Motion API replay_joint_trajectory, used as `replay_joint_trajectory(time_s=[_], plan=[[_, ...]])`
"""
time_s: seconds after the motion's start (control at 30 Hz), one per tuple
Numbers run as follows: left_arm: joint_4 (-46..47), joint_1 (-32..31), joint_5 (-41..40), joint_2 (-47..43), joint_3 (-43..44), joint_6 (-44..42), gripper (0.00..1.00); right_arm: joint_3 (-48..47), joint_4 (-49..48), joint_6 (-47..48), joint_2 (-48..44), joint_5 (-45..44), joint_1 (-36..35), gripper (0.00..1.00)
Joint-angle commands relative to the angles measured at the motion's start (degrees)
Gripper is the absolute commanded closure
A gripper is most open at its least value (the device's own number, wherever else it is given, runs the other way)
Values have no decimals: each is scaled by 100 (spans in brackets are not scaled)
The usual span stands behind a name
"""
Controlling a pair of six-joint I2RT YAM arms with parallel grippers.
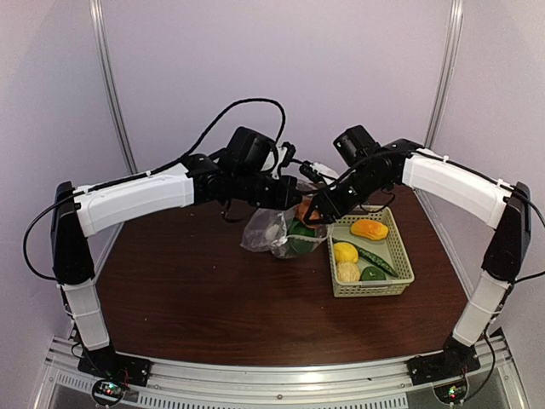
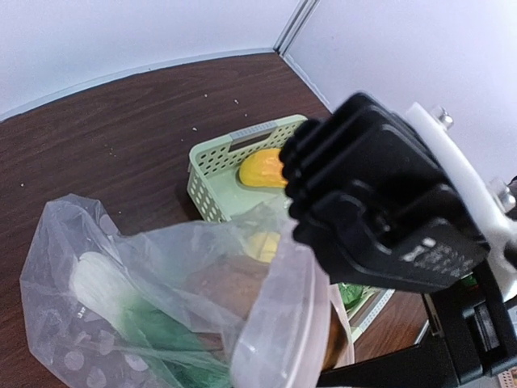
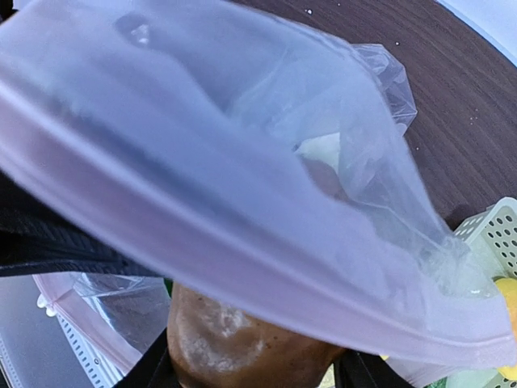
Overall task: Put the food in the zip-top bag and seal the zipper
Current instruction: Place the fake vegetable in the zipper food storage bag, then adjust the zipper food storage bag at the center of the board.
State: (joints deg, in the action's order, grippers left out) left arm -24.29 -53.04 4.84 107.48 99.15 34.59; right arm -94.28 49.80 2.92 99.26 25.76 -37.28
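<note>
Currently we see the zip-top bag [image 1: 266, 230] resting on the table [image 1: 204, 290] a little past its middle toward 12 o'clock, its mouth lifted toward 1 o'clock where both arms meet. The left tool [image 1: 288, 194] is closed tight and appears to pinch the bag's mouth edge, though plastic hides its fingers in the wrist view. The right tool [image 1: 313, 213], reaching in from 3 o'clock, stands partly open, clamped around the brown round one [image 3: 234, 347] right at the bag's mouth. The zipper [image 3: 242, 267] runs as a pale pinkish strip across the right wrist view, unsealed, with the brown piece just below it. Inside the bag we make out the bok choy [image 2: 105, 287], white stalk and green leaves. Just beside the bag at 3 o'clock, the pale green basket [image 1: 407, 264] holds the orange piece [image 1: 369, 228], a lemon [image 1: 345, 252], the cucumber [image 1: 375, 258] and the pepper [image 1: 372, 273].
</note>
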Motion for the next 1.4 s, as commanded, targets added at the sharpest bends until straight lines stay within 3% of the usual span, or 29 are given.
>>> replay_joint_trajectory(time_s=[0.0,0.3,0.5,0.57,0.83,1.03,1.17,1.37], plan=[[375,-171,380,-63,187,97,100,-494,-274,-433,272,147,-103,54],[377,-190,309,-34,-112,329,100,-533,-954,-1232,619,1237,-140,39],[381,-190,109,-109,-180,306,100,-441,-989,-1117,795,1820,-141,5],[381,-190,19,-160,-228,267,100,-450,-854,-945,663,1721,-128,1],[296,-80,-321,-244,-514,14,100,-164,-411,-95,-463,1141,44,0],[467,-38,-291,-377,-765,-65,100,1165,-1245,-277,-1360,-674,107,6],[655,-38,-184,-403,-801,-20,100,1679,-1564,-771,-1190,-530,146,19],[766,-37,-156,-466,-810,65,100,1701,-1685,-1102,-653,-216,142,27]])
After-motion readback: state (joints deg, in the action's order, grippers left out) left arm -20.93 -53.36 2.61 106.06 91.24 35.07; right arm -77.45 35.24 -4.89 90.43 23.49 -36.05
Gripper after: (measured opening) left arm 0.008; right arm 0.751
